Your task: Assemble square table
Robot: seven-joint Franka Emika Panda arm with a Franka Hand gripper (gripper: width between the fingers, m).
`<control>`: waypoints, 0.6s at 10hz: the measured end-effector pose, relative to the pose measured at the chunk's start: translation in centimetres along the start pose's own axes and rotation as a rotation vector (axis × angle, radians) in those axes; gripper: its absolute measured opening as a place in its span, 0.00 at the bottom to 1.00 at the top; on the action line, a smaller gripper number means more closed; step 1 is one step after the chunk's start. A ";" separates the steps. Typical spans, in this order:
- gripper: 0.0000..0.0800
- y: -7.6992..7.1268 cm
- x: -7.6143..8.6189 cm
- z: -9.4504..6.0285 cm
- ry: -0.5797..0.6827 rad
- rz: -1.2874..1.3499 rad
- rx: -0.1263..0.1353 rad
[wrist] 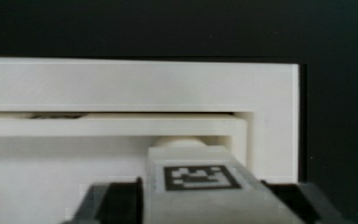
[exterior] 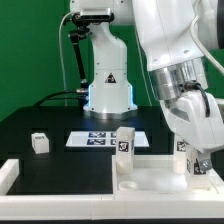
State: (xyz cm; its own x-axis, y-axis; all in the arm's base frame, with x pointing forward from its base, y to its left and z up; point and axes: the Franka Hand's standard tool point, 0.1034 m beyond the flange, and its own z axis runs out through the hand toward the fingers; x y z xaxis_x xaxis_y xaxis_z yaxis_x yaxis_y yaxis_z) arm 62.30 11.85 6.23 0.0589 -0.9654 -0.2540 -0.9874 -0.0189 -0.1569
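Note:
The white square panel (exterior: 150, 178) lies with its rimmed, recessed side up at the front of the exterior view's right. One white leg (exterior: 124, 140) with a marker tag stands upright at the panel's far corner. A second leg (exterior: 40, 142) sits loose on the black table at the exterior view's left. My gripper (exterior: 196, 158) is over the panel's right side, shut on a third tagged leg (wrist: 197, 178). In the wrist view my gripper (wrist: 197, 200) holds this leg between its dark fingers (wrist: 114, 198). The leg's far end meets the inner corner of the panel's rim (wrist: 247, 125).
The marker board (exterior: 105, 138) lies flat on the table behind the panel. A long white bar (exterior: 28, 176) edges the black surface at the front of the exterior view's left. The arm's base (exterior: 108, 85) stands at the back centre.

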 end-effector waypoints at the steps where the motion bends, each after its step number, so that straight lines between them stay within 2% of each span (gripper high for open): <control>1: 0.66 -0.1 0.0 -0.1 0.010 -0.142 -0.003; 2: 0.66 -0.1 -0.2 -0.1 0.027 -0.341 -0.016; 3: 0.77 -0.1 -0.9 0.0 0.050 -0.479 -0.030; 4: 0.80 -0.1 -0.7 0.0 0.048 -0.551 -0.032; 6: 0.80 -0.1 -0.5 0.0 0.048 -0.676 -0.037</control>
State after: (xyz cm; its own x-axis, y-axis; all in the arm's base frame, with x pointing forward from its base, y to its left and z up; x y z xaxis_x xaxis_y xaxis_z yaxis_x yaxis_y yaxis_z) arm 62.36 12.36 6.33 0.6591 -0.7489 -0.0684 -0.7404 -0.6303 -0.2336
